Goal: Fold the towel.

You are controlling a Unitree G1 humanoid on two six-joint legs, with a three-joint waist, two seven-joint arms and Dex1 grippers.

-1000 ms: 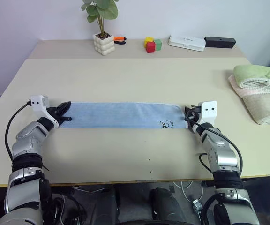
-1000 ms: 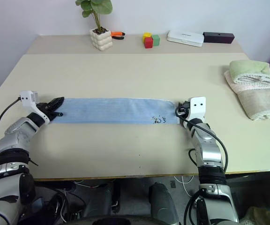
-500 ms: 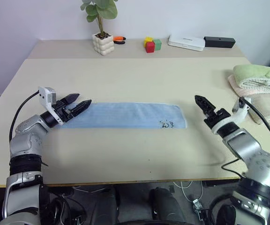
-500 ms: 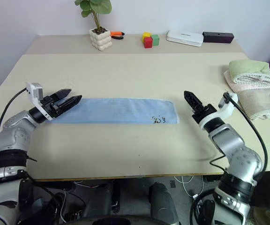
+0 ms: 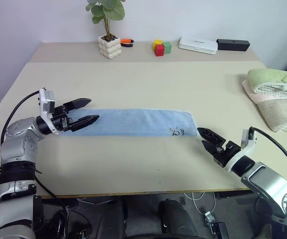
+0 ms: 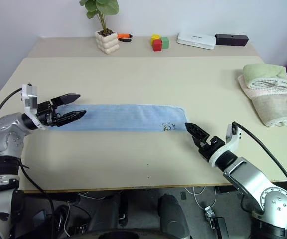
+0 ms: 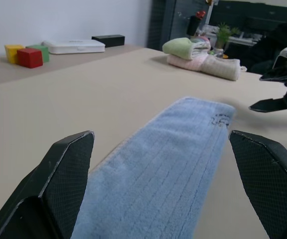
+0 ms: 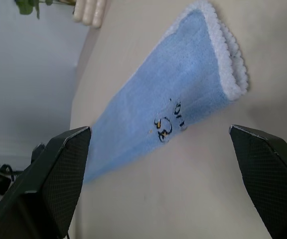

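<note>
A light blue towel [image 5: 133, 122] with a whitish edge and a small dark motif lies on a beige surface [image 5: 143, 84], between the two black-fingered end effectors.

My two head cameras sit side by side above the bench [image 5: 133, 79], looking forward and down across its whole top to the far wall, so both share nearly the same scene, the one shifted slightly sideways of the other. My left wrist camera rides low, close over the bench, looking level along my left jaws [image 7: 163, 184] down the length of the towel [image 7: 173, 164] toward my right jaws [image 7: 278, 89] and the folded towels [image 7: 203, 52] beyond. My right wrist camera looks between my right jaws [image 8: 163, 184] from close above the towel's other end, back toward the plant pot [image 8: 91, 10]. Both wrist views share the towel with the head views.
</note>
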